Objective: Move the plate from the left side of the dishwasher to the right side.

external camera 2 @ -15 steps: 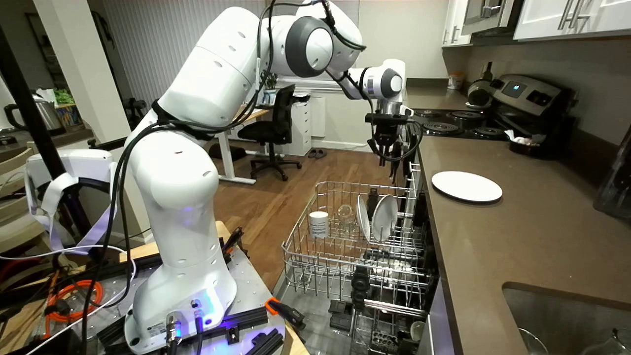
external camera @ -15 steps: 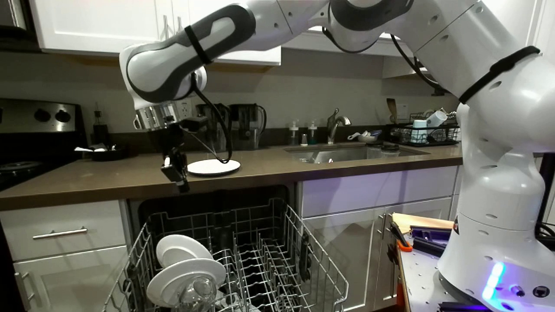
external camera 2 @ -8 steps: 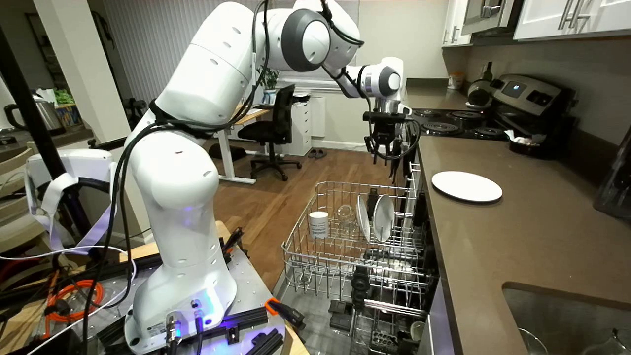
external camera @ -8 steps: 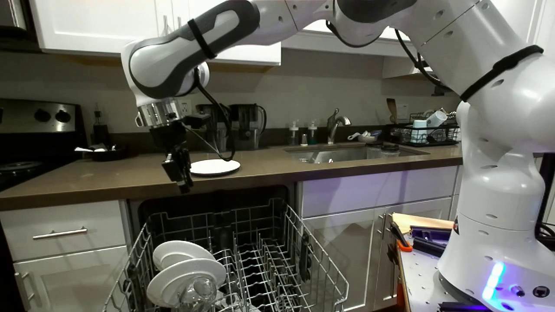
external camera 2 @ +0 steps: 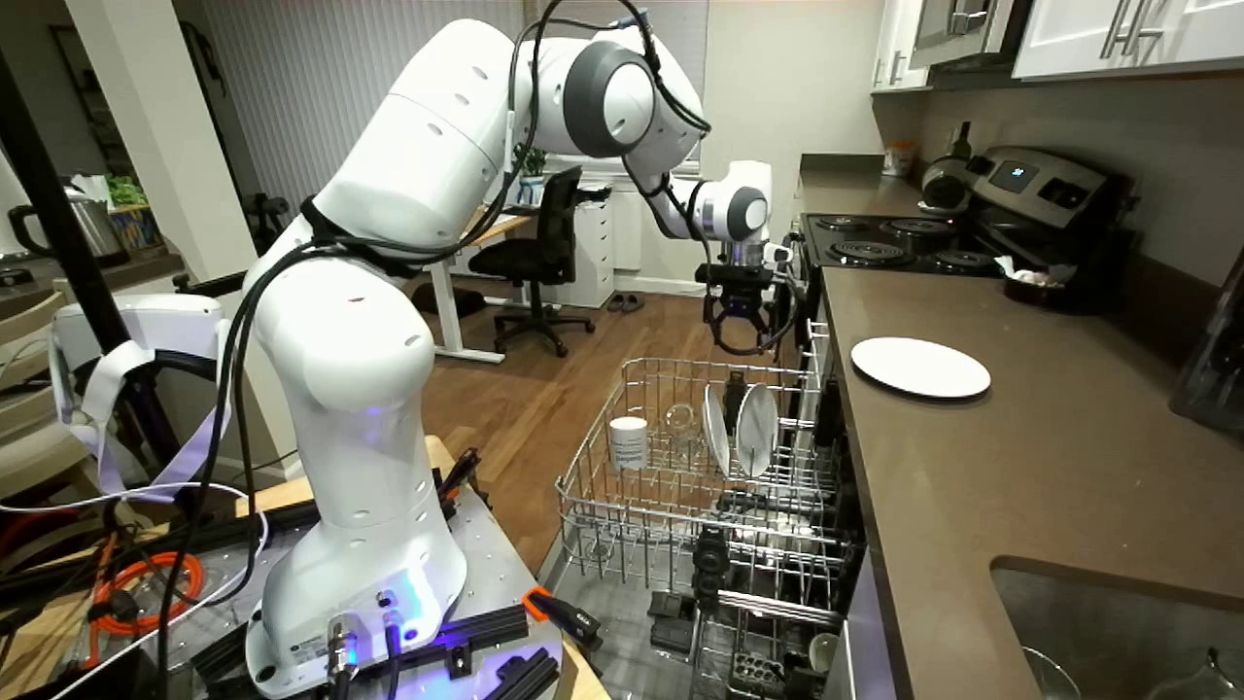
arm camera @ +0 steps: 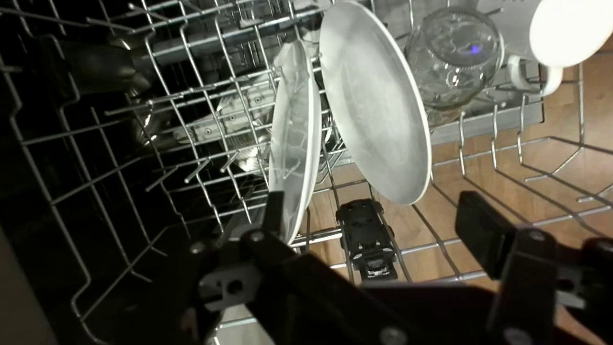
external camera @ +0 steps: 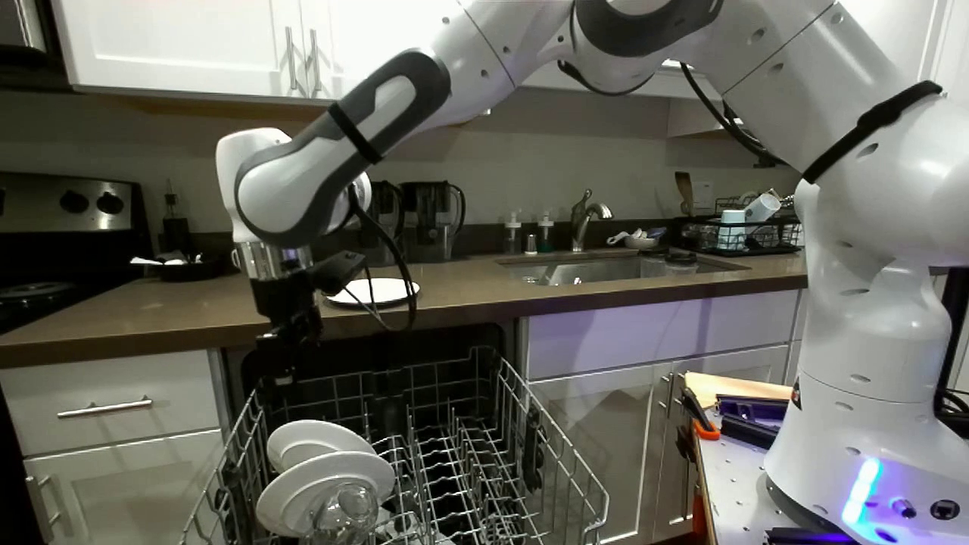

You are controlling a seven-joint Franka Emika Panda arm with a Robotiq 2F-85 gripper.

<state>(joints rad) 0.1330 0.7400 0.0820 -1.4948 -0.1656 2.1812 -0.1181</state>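
Note:
The plate point(external camera: 314, 440), white and round, leans in the left part of the dishwasher rack point(external camera: 462, 454), behind a wider-looking white dish point(external camera: 325, 488). In the wrist view the plate point(arm camera: 293, 139) shows nearly edge-on, left of the dish point(arm camera: 378, 105). My gripper point(arm camera: 377, 219) is open, its fingers wide apart with nothing held between them. The left finger point(arm camera: 274, 213) overlaps the plate's near edge in this view; I cannot tell whether they touch. Both exterior views have the gripper point(external camera: 281, 371) above the rack's back.
A clear glass jar point(arm camera: 455, 57) stands beyond the dish, with a white mug point(external camera 2: 628, 442) near it. Upright tines point(external camera: 454, 446) line the rack. Another white plate point(external camera 2: 920, 367) lies on the brown counter point(external camera 2: 1020, 467), close to the arm's cable.
The plate has tipped a little lower and to the left. My gripper has come down toward the rack, turned to point more straight down, and its fingers have spread.

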